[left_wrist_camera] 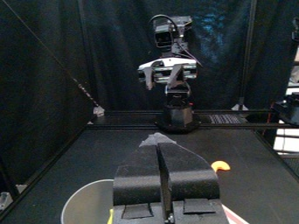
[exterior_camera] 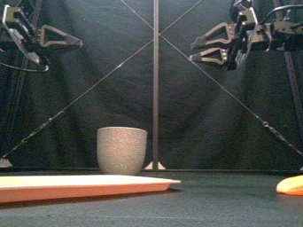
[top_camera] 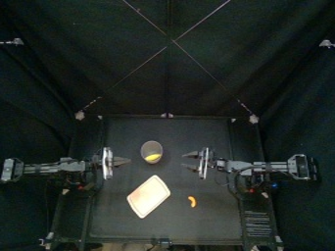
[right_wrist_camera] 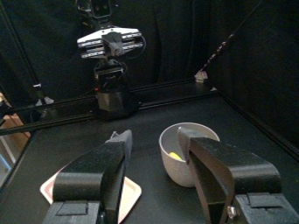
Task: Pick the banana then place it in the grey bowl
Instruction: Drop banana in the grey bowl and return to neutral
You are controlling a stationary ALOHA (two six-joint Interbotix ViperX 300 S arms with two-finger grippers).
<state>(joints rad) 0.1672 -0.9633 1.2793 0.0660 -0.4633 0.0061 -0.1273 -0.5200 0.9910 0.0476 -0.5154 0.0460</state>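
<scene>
The tall grey speckled cup [top_camera: 153,151] stands upright at the table's middle back, also seen in the front view [exterior_camera: 122,150]. A yellow toy [right_wrist_camera: 176,157], banana-coloured, lies inside the cup [right_wrist_camera: 187,156]. My left gripper [top_camera: 121,162] hangs high, left of the cup, shut on nothing [left_wrist_camera: 163,153]. My right gripper [top_camera: 191,160] hangs high on the cup's right, open and empty [right_wrist_camera: 156,140]. Both grippers are well above the table in the front view, the right one [exterior_camera: 211,46] clear of the cup.
The flat pink tray [top_camera: 149,195] lies empty in front of the cup, toward the left [exterior_camera: 71,187]. A small curved orange toy [top_camera: 195,202] rests on the table right of the tray, near the front [exterior_camera: 292,184].
</scene>
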